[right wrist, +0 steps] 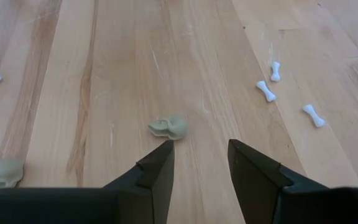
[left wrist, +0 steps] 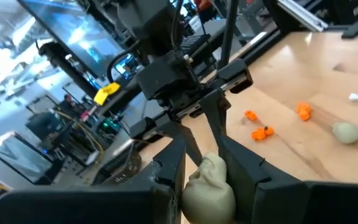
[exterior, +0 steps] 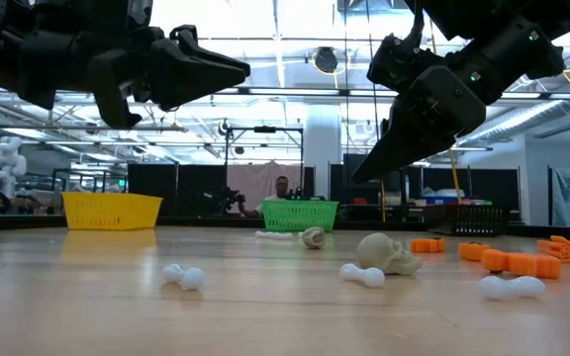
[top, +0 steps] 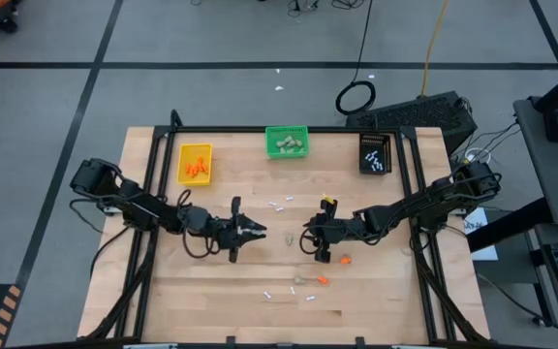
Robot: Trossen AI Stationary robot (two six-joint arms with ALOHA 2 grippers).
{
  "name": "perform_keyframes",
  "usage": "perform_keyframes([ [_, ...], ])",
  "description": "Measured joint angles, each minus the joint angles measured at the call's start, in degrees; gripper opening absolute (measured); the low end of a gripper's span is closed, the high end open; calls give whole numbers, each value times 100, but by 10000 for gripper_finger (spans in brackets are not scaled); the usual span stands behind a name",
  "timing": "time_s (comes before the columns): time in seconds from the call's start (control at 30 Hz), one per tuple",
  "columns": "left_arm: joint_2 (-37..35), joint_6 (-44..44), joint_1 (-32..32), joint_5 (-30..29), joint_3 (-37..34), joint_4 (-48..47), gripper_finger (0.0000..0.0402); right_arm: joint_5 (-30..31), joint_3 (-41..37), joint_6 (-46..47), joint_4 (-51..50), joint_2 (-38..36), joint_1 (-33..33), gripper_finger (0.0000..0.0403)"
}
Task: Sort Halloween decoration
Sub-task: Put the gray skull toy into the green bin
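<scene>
A beige skull piece (left wrist: pixel 207 190) sits between the fingers of my left gripper (top: pixel 253 231), which points level toward the table's right, above the table's middle. Facing it, my right gripper (right wrist: pixel 201 146) stands open and slants down over a second beige skull (right wrist: pixel 169 127) lying on the wood just ahead of its fingertips. Small white bones (right wrist: pixel 266 91) and orange bits (top: pixel 342 259) lie scattered on the table. At the far edge stand the yellow bin (top: pixel 195 163), the green bin (top: pixel 287 142) and the black bin (top: pixel 376 152). My left gripper pinches the beige skull by its two sides (left wrist: pixel 211 177) between its two fingers. The fingers come level from the table's left. The skull is lifted clear of the table.
A third skull (right wrist: pixel 2 172) lies toward the near edge among bones (exterior: pixel 181 275) and orange bits (exterior: pixel 522 262). The two grippers stand close together, tip to tip.
</scene>
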Motion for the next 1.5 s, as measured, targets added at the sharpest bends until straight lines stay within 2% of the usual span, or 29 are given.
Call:
perform_keyframes([
  [0.13, 0, -386, 0, -210, -1, 75, 80, 0, 0, 0, 0, 0, -1, 137],
  [0.27, -10, -845, 7, -1128, 120, 357, 80, 0, 0, 0, 2, 0, -1, 137],
  [0.4, -108, -833, 45, -1899, 601, -24, 80, 0, 0, 0, 2, 0, 1, 137],
  [0.63, -503, -841, 534, -2100, 2028, -2498, 80, -13, 0, 9, 0, 0, 1, 137],
  [0.8, -680, -913, 1164, -2095, 2860, -4124, 80, -6, 0, 115, -83, 0, 1, 137],
  [0.9, -676, -970, 1714, -1880, 3204, -4600, 80, 6, 0, 111, -66, 0, 1, 137],
  [1.27, -198, -1903, 3593, 136, 4919, -6705, 80, 9, 0, 107, -40, 0, 1, 137],
  [1.5, 665, -2058, 4338, 1279, 6009, -7673, 80, -13, 2, 279, -191, 0, 41, 137],
])
